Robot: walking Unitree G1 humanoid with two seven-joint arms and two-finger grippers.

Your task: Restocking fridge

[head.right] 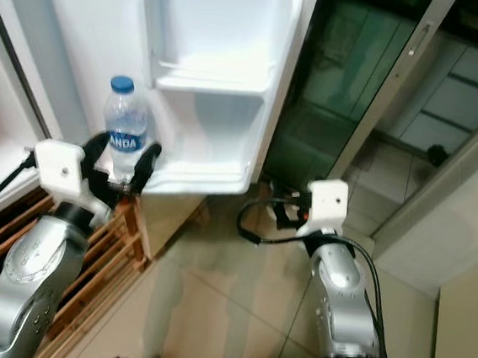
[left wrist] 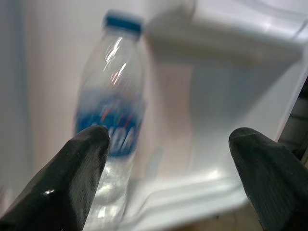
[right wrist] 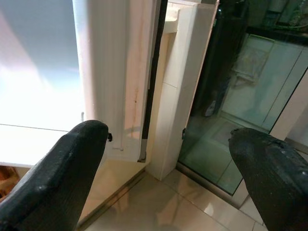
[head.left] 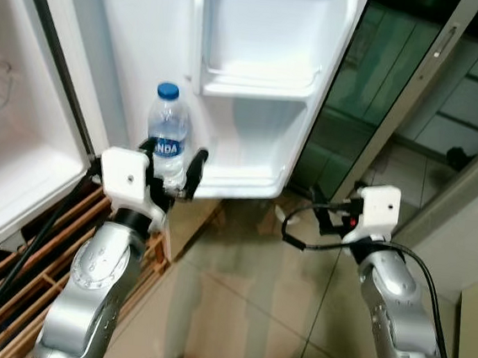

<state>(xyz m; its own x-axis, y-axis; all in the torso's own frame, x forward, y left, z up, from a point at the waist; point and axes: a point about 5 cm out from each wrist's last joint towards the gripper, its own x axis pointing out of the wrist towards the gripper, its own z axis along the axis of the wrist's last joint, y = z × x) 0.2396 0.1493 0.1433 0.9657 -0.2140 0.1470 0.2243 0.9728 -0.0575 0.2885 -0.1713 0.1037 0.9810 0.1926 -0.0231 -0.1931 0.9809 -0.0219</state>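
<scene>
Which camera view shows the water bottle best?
The left eye view: the water bottle stands whole and sharp in the fridge door shelf, beyond the open left gripper fingers. Right eye view shows likewise; left wrist view blurs it.

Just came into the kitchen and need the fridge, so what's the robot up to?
It is restocking the open white fridge door. A clear plastic water bottle with a blue cap stands upright in the door's bottom shelf, and the left pincer sits open in front of its lower part, not gripping. The right pincer hangs open and empty beside the door.
</scene>
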